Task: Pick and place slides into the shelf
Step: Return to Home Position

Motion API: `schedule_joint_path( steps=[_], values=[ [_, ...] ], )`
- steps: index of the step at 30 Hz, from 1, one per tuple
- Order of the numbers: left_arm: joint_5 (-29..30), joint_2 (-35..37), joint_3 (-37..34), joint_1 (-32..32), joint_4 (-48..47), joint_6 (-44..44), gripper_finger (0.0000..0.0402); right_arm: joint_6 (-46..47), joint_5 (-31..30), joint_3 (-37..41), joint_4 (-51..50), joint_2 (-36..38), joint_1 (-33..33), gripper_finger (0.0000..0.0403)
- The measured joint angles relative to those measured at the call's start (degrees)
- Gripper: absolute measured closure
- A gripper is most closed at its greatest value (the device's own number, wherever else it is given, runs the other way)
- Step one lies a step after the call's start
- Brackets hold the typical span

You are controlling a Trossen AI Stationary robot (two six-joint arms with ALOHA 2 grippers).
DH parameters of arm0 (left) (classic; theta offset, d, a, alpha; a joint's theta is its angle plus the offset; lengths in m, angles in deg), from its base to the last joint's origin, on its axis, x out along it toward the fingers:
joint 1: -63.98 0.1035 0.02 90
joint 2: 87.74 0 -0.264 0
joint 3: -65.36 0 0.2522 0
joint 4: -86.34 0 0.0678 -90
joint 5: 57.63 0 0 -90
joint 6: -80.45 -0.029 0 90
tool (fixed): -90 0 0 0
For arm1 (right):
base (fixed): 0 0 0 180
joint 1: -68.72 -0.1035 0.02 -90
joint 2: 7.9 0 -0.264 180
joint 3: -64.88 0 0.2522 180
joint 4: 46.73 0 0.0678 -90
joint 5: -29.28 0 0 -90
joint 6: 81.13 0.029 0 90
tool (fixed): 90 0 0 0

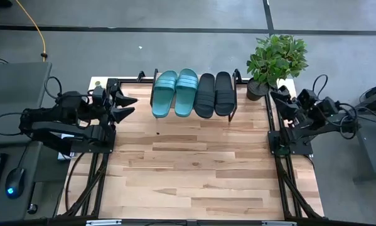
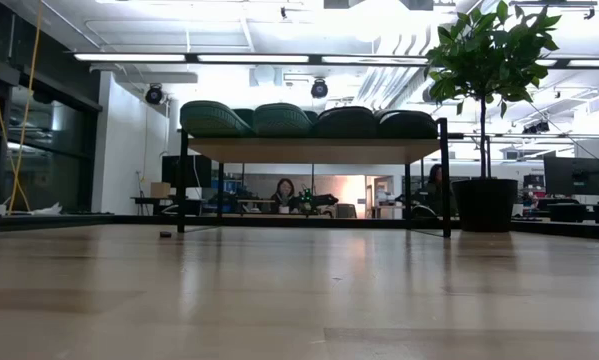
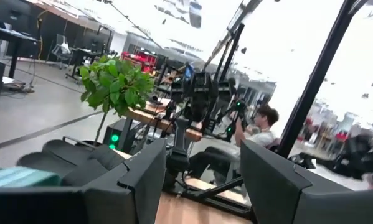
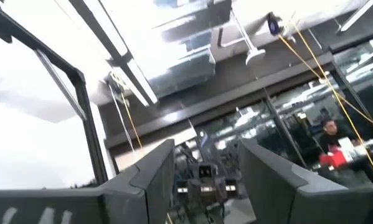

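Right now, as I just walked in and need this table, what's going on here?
The job looks done: two green slides and two black slides sit side by side on the shelf. Both arms are at the sides of the table, the left gripper and right gripper open and empty.

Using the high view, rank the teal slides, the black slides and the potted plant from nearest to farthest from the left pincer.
From the left pincer, out to the left of the shelf:
1. teal slides, on the shelf's left half.
2. black slides, on the shelf's right half.
3. potted plant, beyond the shelf's right end.
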Motion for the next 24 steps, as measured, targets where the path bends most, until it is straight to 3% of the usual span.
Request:
schedule_joint_path(
  steps=[6, 24],
  values=[
    [0.5, 4.3, -8.6, 0.0, 7.5, 2.0, 0.0213, 0.7, 0.0, 8.8, 10.9, 3.8, 0.0, 0.0233],
    [2.1, 12.0, -27.9, 0.0, 21.8, 8.7, 0.0213, 4.5, -1.4, 26.7, 30.3, 7.5, 0.0, 0.0233]
  ],
)
